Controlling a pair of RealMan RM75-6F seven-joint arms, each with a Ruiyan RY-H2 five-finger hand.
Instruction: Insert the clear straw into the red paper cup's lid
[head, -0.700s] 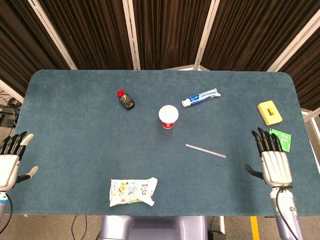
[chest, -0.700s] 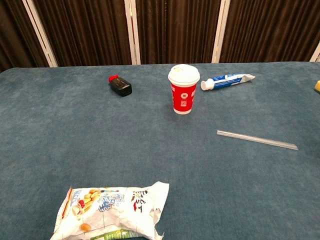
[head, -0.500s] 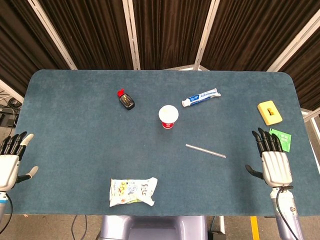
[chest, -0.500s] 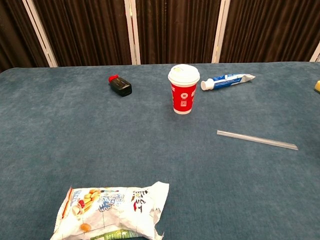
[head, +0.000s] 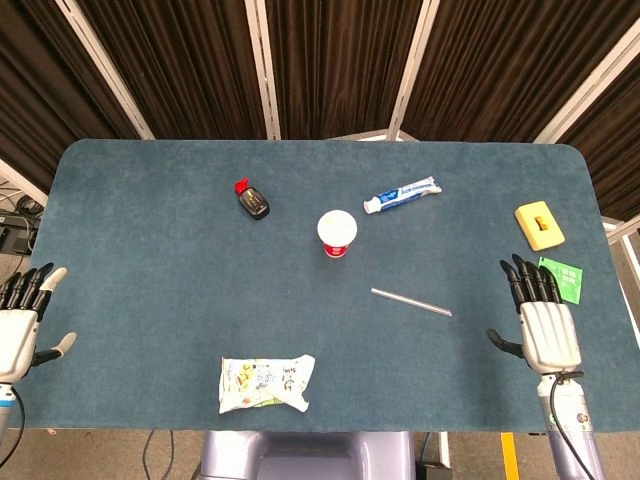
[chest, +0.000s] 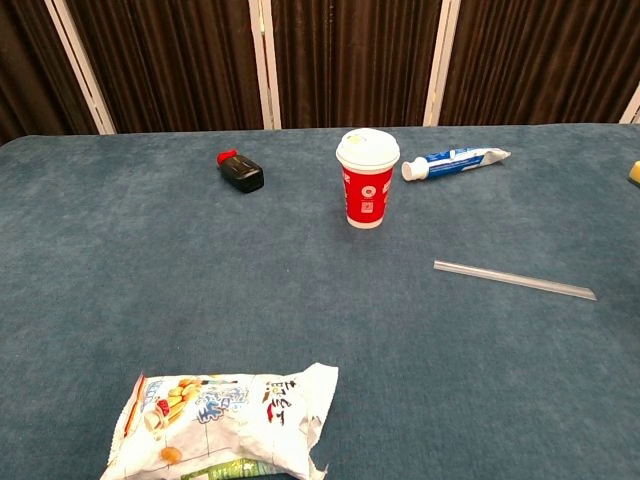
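The red paper cup stands upright near the middle of the table, its white lid on top; what it holds cannot be told. The clear straw lies flat on the cloth, apart from the cup, nearer the robot and toward its right side; nothing touches it. A snack bag lies near the front edge, sealed, with printed pictures of food on it; a small dark bottle with a red cap lies on its side left of the cup; a toothpaste tube lies beyond the cup to the right; a yellow block sits by the right edge, and a green packet lies just nearer than it.

The table is covered in blue-grey cloth with rounded corners; behind it hang dark pleated curtains crossed by pale metal bars.

The left hand hovers off the left edge, fingers spread and holding nothing; the right hand hovers just inside the right edge beside the green packet, fingers straight and apart, likewise holding nothing; neither shows in the chest view.
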